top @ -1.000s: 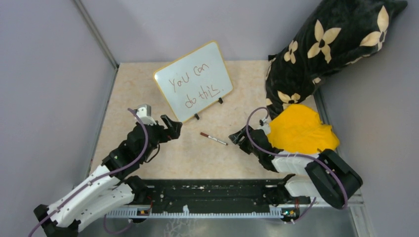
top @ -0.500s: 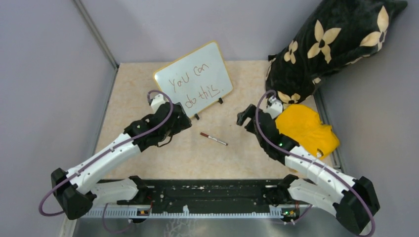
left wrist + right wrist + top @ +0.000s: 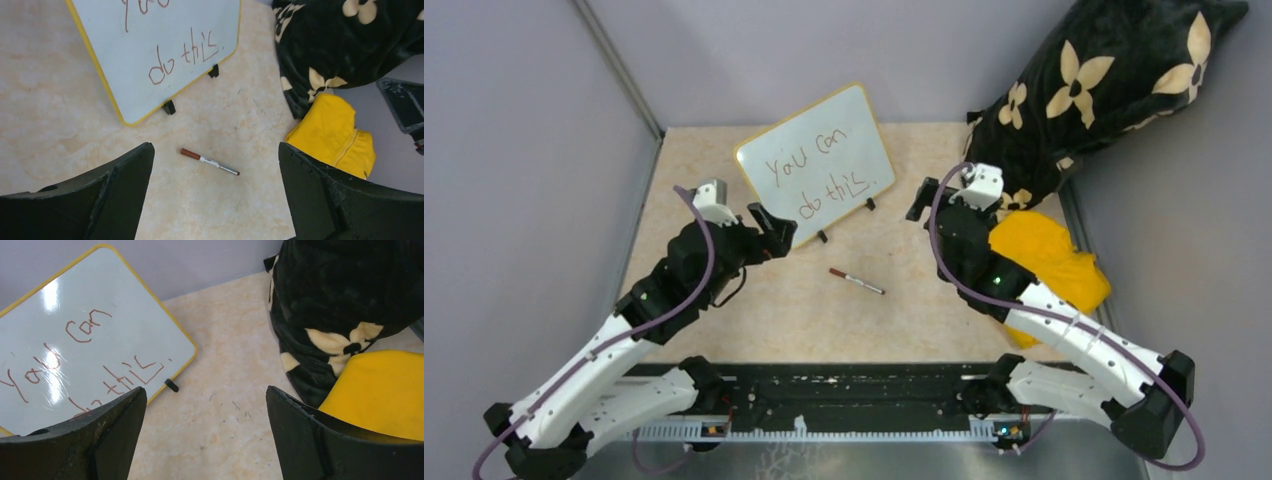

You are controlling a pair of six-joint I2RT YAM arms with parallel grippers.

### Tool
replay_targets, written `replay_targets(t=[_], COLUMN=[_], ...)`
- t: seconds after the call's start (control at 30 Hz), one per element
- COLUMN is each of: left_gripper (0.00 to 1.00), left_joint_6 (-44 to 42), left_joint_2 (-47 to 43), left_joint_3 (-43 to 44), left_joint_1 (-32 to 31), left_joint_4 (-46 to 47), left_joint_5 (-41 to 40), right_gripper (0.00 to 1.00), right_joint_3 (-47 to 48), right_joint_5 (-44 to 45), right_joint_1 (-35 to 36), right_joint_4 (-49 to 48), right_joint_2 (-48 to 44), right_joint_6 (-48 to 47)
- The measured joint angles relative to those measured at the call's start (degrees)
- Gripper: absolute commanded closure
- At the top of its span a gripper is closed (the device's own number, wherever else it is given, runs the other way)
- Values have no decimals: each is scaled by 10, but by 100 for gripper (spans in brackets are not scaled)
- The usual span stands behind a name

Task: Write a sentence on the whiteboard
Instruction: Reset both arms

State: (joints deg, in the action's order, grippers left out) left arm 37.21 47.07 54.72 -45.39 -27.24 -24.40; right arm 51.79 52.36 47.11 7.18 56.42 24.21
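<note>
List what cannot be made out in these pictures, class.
1. Left wrist view: the sentence, top line cut by the upper edge.
2. Right wrist view: the whiteboard, lower corner behind the right gripper.
3. Top view: the flowered cushion, cut off by the top edge.

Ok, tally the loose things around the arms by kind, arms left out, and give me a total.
Whiteboard: 1
Marker: 1
Cloths: 2, the black flowered cloth and the yellow cloth
Total: 4
</note>
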Motion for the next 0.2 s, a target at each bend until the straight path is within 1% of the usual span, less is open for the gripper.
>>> replay_targets(t=[0.1,0.2], left_gripper=[1,1], left_joint_6=[-37,-69], left_joint_2=[-33,-50], left_joint_3=[-10,-20], left_joint_1=[0,0], left_joint_4=[32,47], left_joint_5=[-9,-16], right_gripper=[2,1], right_joint_3=[-27,-70], right_joint_5=[-1,-7], right_joint_1=[0,0], right_joint_4=[-32,-66], right_joint_2=[-26,-70], right_joint_6=[-28,-56])
